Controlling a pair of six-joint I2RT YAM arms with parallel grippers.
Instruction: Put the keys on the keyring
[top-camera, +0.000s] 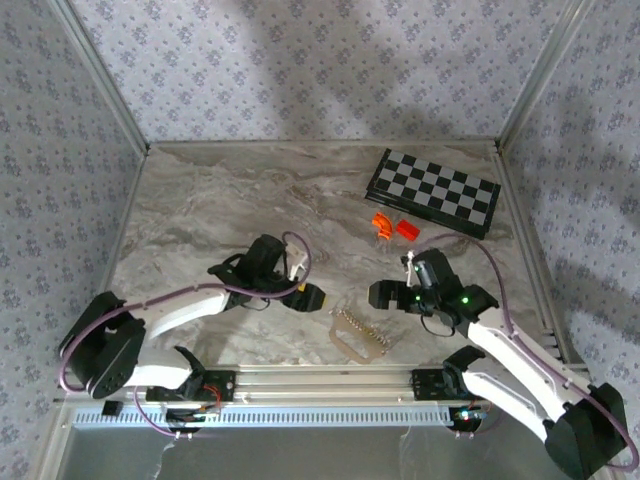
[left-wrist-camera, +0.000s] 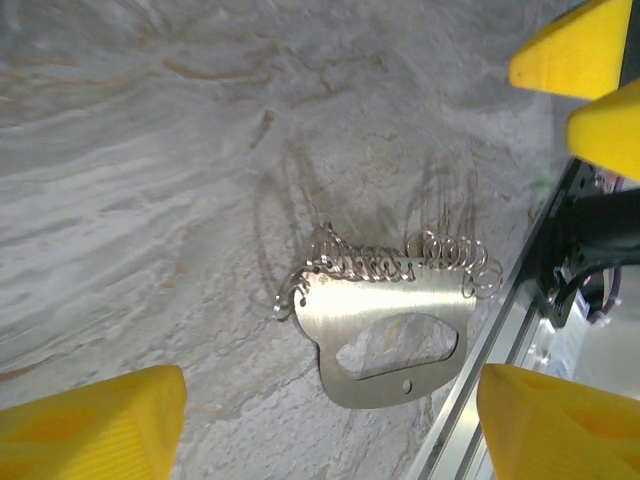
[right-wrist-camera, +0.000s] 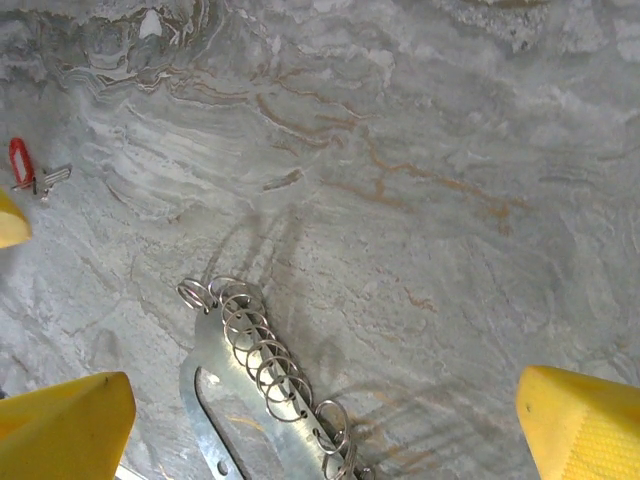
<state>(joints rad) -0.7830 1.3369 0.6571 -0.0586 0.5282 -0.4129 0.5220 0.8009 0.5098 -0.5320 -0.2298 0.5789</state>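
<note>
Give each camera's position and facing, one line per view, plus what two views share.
Top external: above and behind, looking down on the table; both arms show, left claw and right claw.
Left wrist: on the left arm, facing down at the keyring; its yellow fingers frame it.
Right wrist: on the right arm, facing down at the table; its yellow fingers show.
Shared: both wrist views hold the keyring.
</note>
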